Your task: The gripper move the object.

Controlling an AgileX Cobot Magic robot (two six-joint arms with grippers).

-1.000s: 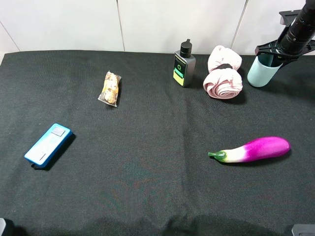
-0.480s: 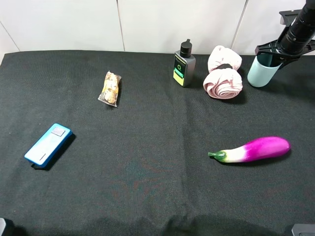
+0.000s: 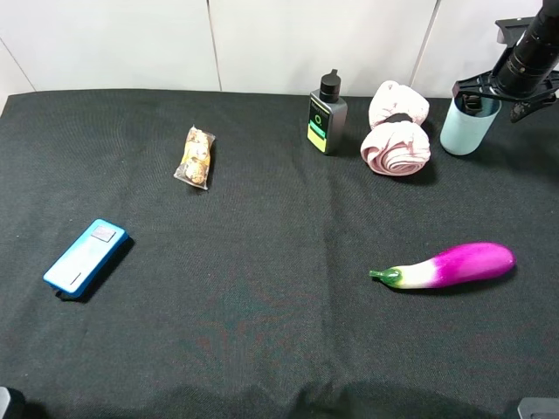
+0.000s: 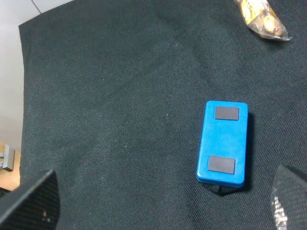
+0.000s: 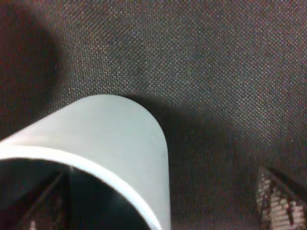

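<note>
The pale blue-green cup (image 3: 468,129) stands upright at the table's far right, just right of the pink cloth. My right gripper (image 3: 499,91) hovers over its rim with the jaws spread wide. In the right wrist view the cup (image 5: 110,139) fills the near side. One dark finger (image 5: 45,196) shows inside the cup's mouth and the other finger (image 5: 283,199) is outside over the cloth, so the cup wall lies between them. My left gripper (image 4: 158,203) is open and empty above the blue box (image 4: 223,142).
A grey bottle with a green label (image 3: 327,114) and a rolled pink cloth (image 3: 396,131) stand left of the cup. A purple eggplant (image 3: 450,265) lies at front right, a snack packet (image 3: 196,157) at back left, and the blue box (image 3: 85,258) at left. A black cloth (image 3: 262,227) covers the table.
The cup has shifted slightly to the right and stands straighter under the right gripper. The gripper has barely moved. Nothing else has moved.
</note>
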